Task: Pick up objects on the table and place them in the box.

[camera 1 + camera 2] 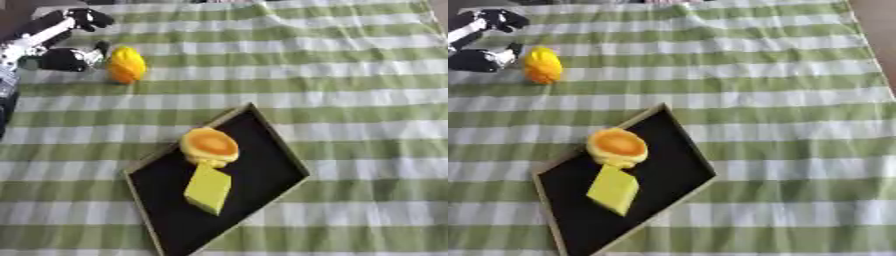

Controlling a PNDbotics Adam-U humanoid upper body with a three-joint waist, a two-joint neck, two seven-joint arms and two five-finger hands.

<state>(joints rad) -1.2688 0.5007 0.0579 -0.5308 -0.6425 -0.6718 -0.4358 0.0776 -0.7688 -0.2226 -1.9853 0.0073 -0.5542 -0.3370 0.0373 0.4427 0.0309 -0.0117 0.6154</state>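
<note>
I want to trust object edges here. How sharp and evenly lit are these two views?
Left eye view: soft blur throughout, left hand and yellow object smeared. Right eye view: equally soft, even light, no glare, box interior reads flat black.

The scene is lit evenly and fairly brightly by soft, diffuse light; no single source can be made out. No glare is seen on the green-and-white striped cloth, and only faint shading is laid in its folds above the black box. The box floor is rendered as flat, near-featureless black. A small, soft shadow is cast just under the orange object, up and left of the box. Both views are blurred throughout: stripe edges are smeared, and the left hand beside the orange object is reduced to dark and pale patches. The stripes are shown slightly askew.
</note>
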